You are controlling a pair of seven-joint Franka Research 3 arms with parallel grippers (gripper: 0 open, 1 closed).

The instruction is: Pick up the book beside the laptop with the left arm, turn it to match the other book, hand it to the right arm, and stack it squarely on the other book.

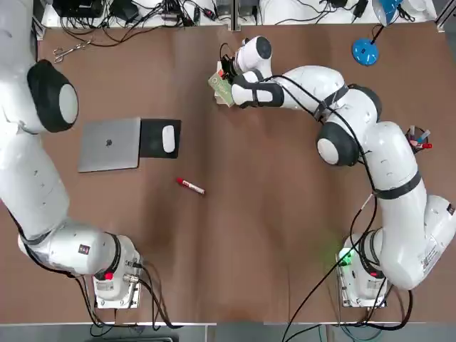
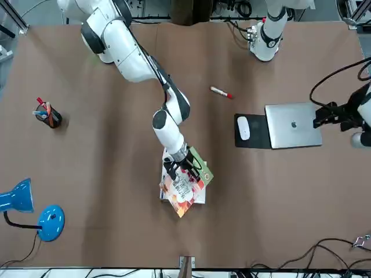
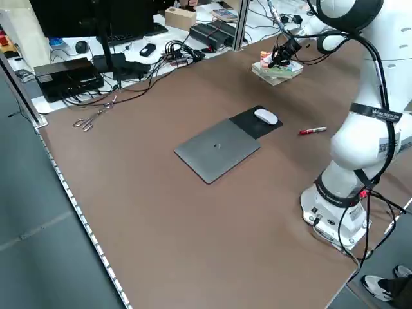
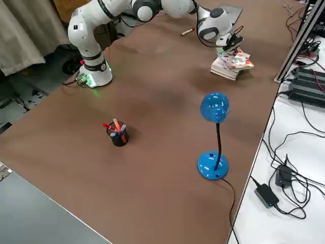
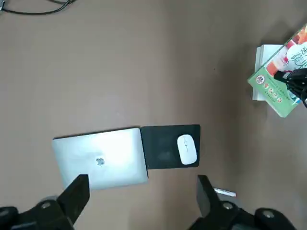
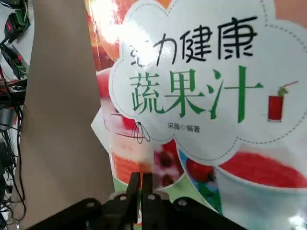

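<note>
1. at the far left of the top view, the left arm (image 1: 35, 171) reached up over the table, and its gripper (image 5: 143, 177) was open, with nothing between its spread fingers.
2. next came the laptop (image 1: 110, 146), closed and lying flat, with its small dark logo at the middle of the lid.
3. the black mouse pad (image 1: 149, 142) lay right beside the laptop, and the white mouse (image 1: 168, 139) sat on it.
4. further right, and nearer the robot, a red-and-white marker (image 1: 191, 187) lay alone on the brown table.
5. beyond that, toward the far side, the book (image 2: 181, 202) lay across the top of the other book (image 5: 268, 50). it was turned at an angle, so its corners jutted past the white edges underneath, and the stack was not square. its illustrated cover faced up.
6. the right gripper (image 6: 140, 175) was down at the book's cover, its two fingers closed together. the cover spread out on both sides of them; whether the tips touched it, i could not tell.
7. farthest right were the blue lamp (image 4: 213, 165), on the far side, and the black pen cup (image 4: 119, 137), closer to the robot.
</note>
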